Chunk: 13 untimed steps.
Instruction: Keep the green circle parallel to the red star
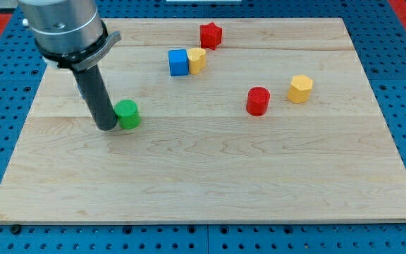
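- The arm [65, 28] is cut off by the view's top edge — only its lower housing shows.
- My tip [108, 128] hides the green circle's [127, 113] left edge (contact there cannot be judged).

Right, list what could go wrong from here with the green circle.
1. My tip sits against the green circle on its left side; an off-centre push could let the round block slip around the rod.
2. A push toward the red star heads for the blue cube and the yellow block touching it, and might knock them.
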Available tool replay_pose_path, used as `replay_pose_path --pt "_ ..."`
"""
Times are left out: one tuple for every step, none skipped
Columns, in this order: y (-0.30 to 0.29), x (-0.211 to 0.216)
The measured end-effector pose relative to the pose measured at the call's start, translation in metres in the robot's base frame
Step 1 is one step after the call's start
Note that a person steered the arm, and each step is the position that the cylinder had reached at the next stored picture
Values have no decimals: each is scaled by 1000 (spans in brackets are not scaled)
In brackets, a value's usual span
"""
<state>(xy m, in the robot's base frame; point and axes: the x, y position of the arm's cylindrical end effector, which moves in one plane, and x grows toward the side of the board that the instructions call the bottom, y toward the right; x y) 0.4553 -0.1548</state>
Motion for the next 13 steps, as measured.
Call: replay_pose_path --pt "8 -17" --pt "32 -30" --pt "55 -31" --pt "59 -29" --pt "80 -29" --pt "87 -26" --pt "95 -23" --pt "122 -23" --pt "157 -28" --pt "182 -55" --pt "194 -86" --pt "214 -110" --pt "220 -127"
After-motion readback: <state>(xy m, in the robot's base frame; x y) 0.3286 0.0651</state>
